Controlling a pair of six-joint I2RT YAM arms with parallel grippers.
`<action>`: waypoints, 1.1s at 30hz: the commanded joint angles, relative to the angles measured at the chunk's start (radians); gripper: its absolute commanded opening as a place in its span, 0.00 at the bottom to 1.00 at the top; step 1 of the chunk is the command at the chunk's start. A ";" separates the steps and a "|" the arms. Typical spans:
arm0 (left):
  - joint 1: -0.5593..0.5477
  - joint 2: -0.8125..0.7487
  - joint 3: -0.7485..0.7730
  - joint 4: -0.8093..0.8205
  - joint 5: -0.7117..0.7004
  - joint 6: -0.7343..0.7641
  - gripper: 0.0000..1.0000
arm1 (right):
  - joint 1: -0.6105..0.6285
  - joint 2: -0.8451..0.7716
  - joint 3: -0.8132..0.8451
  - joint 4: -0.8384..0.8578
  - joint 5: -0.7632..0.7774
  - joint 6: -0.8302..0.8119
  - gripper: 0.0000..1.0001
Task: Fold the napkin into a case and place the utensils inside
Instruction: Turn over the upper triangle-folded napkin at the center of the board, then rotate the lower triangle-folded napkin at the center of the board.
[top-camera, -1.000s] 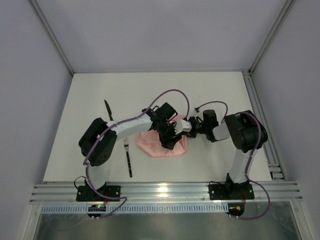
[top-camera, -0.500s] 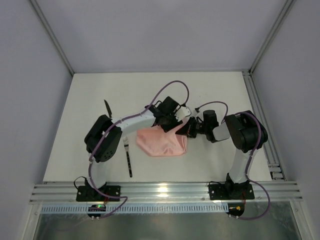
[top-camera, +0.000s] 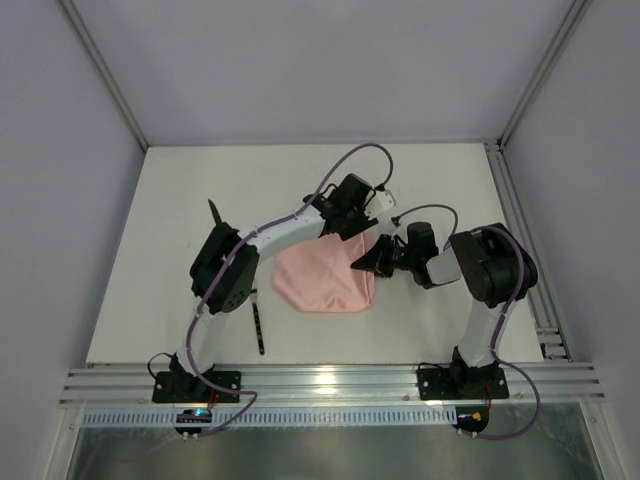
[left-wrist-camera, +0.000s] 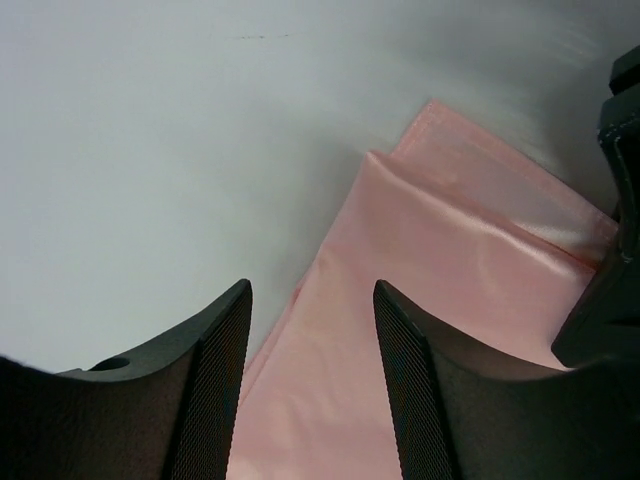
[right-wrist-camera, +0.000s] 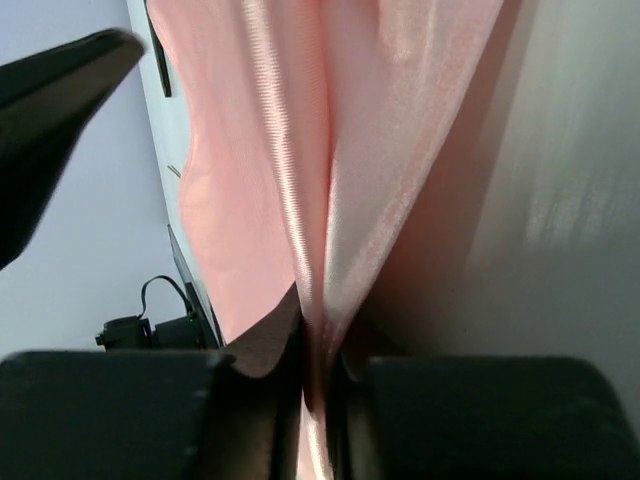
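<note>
The pale-pink napkin (top-camera: 322, 277) lies folded on the white table, at the middle. My right gripper (top-camera: 368, 262) is shut on its right edge, and the right wrist view shows the cloth fold (right-wrist-camera: 290, 150) pinched between the shut jaws (right-wrist-camera: 318, 372). My left gripper (top-camera: 352, 222) is open and empty, hovering over the napkin's far edge. In its wrist view the cloth (left-wrist-camera: 450, 260) shows between and beyond the gripper (left-wrist-camera: 312, 292). The fork (top-camera: 257, 318) lies left of the napkin. The black knife (top-camera: 215, 215) lies further left and back.
The table (top-camera: 440, 180) has a metal rail along its right side (top-camera: 520, 240) and a slotted rail at the near edge (top-camera: 330, 380). Grey walls stand on three sides.
My left gripper has drawn back from the napkin's middle toward the far side, empty. The napkin now shows uncovered and flat. The right gripper keeps its hold.
</note>
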 joint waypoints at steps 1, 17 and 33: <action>0.042 -0.121 0.048 -0.096 0.081 -0.056 0.55 | 0.011 -0.035 -0.024 -0.028 0.089 -0.022 0.21; 0.412 -0.296 -0.220 -0.236 0.247 -0.208 0.56 | 0.051 -0.555 0.002 -0.640 0.615 -0.276 0.94; 0.444 -0.113 -0.200 -0.212 0.298 -0.282 0.50 | 0.021 -0.105 0.455 -0.728 0.436 -0.447 0.53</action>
